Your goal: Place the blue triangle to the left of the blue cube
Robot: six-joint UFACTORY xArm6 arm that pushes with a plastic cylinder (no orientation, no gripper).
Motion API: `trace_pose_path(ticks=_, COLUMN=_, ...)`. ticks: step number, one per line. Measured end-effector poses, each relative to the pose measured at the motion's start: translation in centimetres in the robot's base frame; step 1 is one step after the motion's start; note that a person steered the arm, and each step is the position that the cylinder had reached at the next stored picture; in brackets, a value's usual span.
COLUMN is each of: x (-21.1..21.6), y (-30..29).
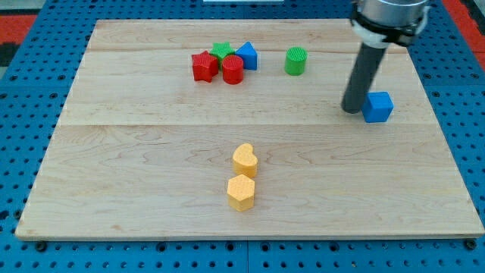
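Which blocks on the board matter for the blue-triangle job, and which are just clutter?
In play:
- blue triangle, in the cluster at the view's top
- blue cube, at the view's right
- my tip, right beside the cube's left side

Lying about:
- red star-like block
- red cylinder
- green star
- green cylinder
- yellow heart-like block
- yellow hexagon

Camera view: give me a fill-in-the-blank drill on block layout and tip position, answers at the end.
1. My tip rests just to the view's ____ of the blue cube.
2. The blue triangle sits in a cluster with a green star and two ____ blocks.
3. The two yellow blocks lie nearer the view's ____ than any other block.
4. The green cylinder stands ____, touching no block.

Answers: left; red; bottom; alone
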State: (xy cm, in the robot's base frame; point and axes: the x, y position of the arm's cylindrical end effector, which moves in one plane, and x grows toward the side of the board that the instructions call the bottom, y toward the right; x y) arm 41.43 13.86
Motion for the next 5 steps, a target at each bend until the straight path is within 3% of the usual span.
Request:
trace_pose_path(ticks=1, x=-3.3, y=-5.5)
trace_pose_path(ticks=4, x=-16.6, y=-8.3)
trace_pose_path(ticks=5, x=-16.6, y=-15.2)
